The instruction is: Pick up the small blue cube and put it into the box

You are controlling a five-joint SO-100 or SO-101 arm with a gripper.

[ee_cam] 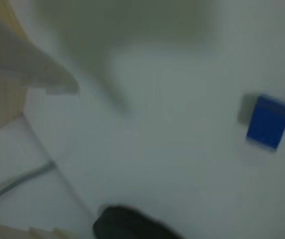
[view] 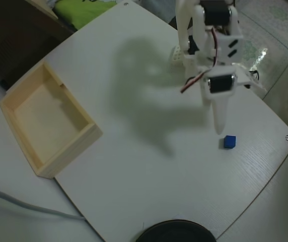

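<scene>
1. The small blue cube [view: 228, 142], a matte, plain-faced block, lies on the smooth white counter [view: 149, 171] at the right of the overhead view, just beside the white plastic pincer [view: 218, 128] tip.
2. The blurred wrist view hides the jaws; their state cannot be told.
3. The pale wooden box [view: 46, 166], empty, sits far left.
4. Risk: a misjudged descent could nudge the light cube away.
</scene>
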